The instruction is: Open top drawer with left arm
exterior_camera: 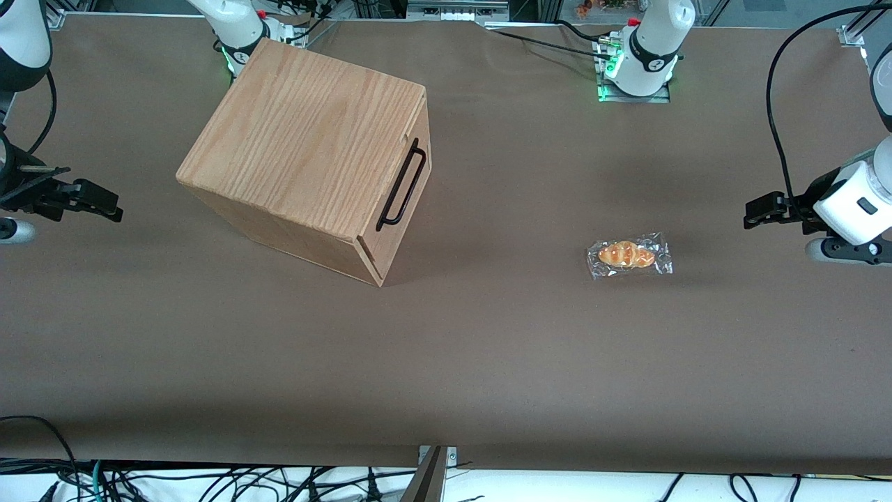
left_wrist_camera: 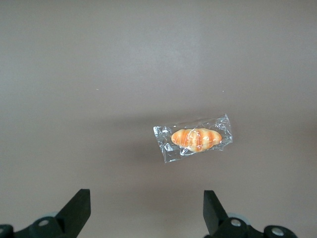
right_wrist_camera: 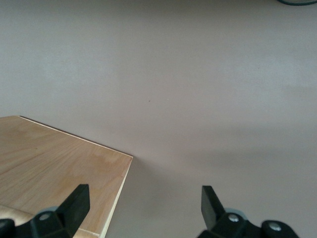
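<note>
Front view: the top drawer (exterior_camera: 398,183) is seen fully closed in the oak box (exterior_camera: 306,150), toward the parked arm's end of the table (exterior_camera: 446,362). The left arm's pincer (exterior_camera: 756,210) is held spread and empty above a wrapped bread roll (exterior_camera: 628,255), well apart from the handle (exterior_camera: 402,185); approach, grasp and pull are judged outstanding

We saw only part of the left arm (exterior_camera: 854,199), cut off by the front view's edge. Its gripper (left_wrist_camera: 147,210) showed only two spread fingertips (left_wrist_camera: 77,208) in the wrist view, the body cut off. The top drawer (exterior_camera: 397,202) showed just its narrow front and handle (exterior_camera: 402,185); its inside was hidden. The box was not cut off in the front view.
</note>
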Action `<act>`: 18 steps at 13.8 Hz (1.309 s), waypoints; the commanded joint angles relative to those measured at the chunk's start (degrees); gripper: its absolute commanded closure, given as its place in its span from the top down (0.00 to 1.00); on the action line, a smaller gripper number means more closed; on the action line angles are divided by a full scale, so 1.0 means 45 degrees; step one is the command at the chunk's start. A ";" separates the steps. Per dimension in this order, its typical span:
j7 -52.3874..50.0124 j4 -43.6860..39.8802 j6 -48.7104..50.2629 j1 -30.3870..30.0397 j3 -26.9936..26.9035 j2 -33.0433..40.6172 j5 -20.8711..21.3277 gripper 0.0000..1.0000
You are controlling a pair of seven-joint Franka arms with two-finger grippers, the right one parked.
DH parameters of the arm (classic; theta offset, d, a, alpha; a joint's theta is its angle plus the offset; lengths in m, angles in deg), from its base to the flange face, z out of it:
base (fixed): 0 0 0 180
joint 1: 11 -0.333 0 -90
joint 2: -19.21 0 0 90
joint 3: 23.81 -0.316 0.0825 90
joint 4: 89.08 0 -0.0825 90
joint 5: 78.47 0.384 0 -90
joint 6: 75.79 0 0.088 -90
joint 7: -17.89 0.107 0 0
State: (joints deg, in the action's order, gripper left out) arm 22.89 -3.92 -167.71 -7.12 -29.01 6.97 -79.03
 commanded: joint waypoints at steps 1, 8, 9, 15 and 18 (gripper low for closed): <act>-0.0096 -0.0038 0.0116 0.0056 0.0081 0.0161 -0.0208 1.00; -0.0115 -0.0096 0.0116 0.0017 0.0062 0.0142 -0.0306 1.00; -0.0115 -0.0096 0.0116 0.0017 0.0062 0.0142 -0.0306 1.00; -0.0134 -0.0096 0.0135 -0.0120 0.0023 0.0142 -0.0325 1.00; -0.0134 -0.0096 0.0116 -0.0120 0.0023 0.0142 -0.0325 1.00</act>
State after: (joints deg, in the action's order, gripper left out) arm 22.69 -3.93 -167.71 -7.53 -28.86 7.07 -79.20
